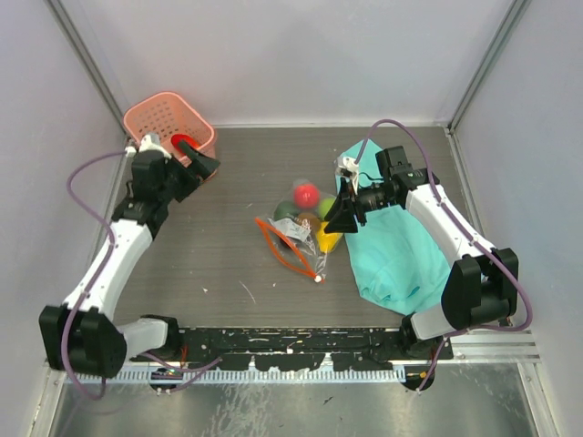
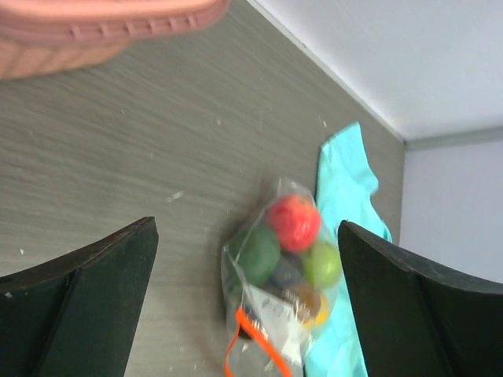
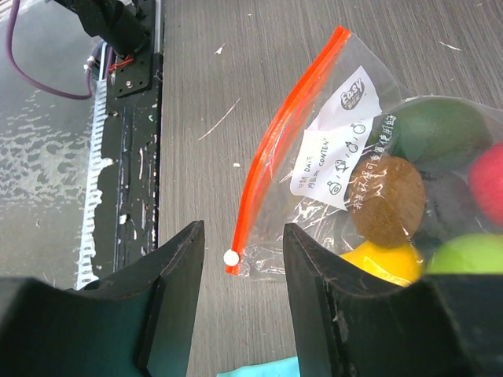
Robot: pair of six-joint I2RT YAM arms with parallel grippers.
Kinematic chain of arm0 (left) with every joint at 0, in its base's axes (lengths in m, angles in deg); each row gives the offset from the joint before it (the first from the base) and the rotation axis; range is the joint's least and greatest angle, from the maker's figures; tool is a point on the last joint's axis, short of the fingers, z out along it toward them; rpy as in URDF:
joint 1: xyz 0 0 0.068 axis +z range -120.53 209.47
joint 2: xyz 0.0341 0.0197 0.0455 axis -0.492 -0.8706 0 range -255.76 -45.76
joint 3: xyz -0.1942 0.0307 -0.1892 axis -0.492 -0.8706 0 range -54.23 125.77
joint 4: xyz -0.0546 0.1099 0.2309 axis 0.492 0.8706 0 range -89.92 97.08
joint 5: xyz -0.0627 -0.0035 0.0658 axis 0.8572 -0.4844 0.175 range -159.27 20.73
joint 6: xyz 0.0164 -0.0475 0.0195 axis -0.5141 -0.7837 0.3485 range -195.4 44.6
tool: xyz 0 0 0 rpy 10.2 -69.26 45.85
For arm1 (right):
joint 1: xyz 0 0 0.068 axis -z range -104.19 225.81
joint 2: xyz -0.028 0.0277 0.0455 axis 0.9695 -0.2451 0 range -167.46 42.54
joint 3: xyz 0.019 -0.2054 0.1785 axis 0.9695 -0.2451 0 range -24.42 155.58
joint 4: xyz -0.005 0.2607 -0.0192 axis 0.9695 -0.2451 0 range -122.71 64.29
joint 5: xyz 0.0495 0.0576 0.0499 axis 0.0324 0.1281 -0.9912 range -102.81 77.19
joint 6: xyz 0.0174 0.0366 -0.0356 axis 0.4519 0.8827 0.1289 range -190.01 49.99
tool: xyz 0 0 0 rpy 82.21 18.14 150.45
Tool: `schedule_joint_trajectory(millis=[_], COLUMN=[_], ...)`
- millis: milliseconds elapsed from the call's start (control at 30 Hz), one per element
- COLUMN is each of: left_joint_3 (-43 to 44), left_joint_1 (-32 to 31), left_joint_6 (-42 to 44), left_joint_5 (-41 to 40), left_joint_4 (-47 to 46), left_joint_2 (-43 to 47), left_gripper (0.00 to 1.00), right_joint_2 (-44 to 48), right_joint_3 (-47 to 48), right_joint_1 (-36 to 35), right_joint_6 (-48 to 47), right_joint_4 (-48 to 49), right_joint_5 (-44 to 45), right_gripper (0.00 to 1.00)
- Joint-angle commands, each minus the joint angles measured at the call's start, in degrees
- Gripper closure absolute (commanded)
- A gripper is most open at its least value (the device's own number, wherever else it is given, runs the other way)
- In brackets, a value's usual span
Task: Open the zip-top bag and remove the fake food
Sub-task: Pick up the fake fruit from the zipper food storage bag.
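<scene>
**Top view:** the zip-top bag (image 1: pixel 293 238), with the fake food (image 1: pixel 307 195) inside, was seen at centre. A pink basket (image 1: pixel 164 116) was placed at 10 o'clock and a teal cloth (image 1: pixel 401 259) at 3 o'clock.

**Left wrist:** the left gripper (image 2: pixel 245 228) was spread wide and empty.

**Right wrist:** the right gripper (image 3: pixel 241 236) was half spread, with the white slider (image 3: pixel 230 257) untouched between its fingers. The label (image 3: pixel 338 141) was marked "Easy" and "CONTENT".

The worktop (image 1: pixel 246 182) is a dark grey board with a fine wood grain running across it, marked with a few pale scuffs and specks. Plain white walls close it in on three sides: a back wall (image 1: pixel 291 55), a left wall (image 1: pixel 36 137) and a right wall (image 1: pixel 537 109). Slim metal posts (image 1: pixel 84 55) run up the two far corners. A black strip (image 1: pixel 291 341) lines the near edge, and beyond it lies a shiny, streaked metal sheet (image 1: pixel 273 405). The light is even and soft, with faint shadows.
</scene>
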Motion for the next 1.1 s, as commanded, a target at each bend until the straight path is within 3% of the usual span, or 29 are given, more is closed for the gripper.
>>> schedule_joint_trajectory(millis=[0,133,333,533,767,1067], left_joint_3=[-11.3,-21.1,-30.0,-36.8,-45.6,-46.4], left_joint_1=[0.2,0.2,-2.3,-15.8,-26.2,-35.4], left_joint_6=[2.8,1.3,-4.0,4.1,9.4,23.4], left_joint_5=[13.8,27.2,37.0,29.5,21.7,12.8], left_joint_4=[-19.3,-31.6,-43.2,-45.0,-56.4,-60.0], left_joint_2=[9.9,15.1,16.5,18.5,17.0,7.6], left_gripper=[0.02,0.02,0.00,0.13,0.47,0.59], right_joint_2=[2.3,2.6,2.8,3.5,3.8,3.9], right_joint_3=[0.5,0.3,-0.3,-2.4,-4.8,-9.5], right_joint_1=[0.3,0.3,0.3,0.3,0.3,0.2], right_joint_6=[-0.5,-0.5,0.6,4.5,10.3,27.3], right_joint_4=[1.2,1.6,2.9,7.7,14.1,28.6], right_joint_5=[-0.1,1.0,1.8,2.8,4.4,10.9], right_gripper=[0.50,0.50,0.49,0.47,0.47,0.48])
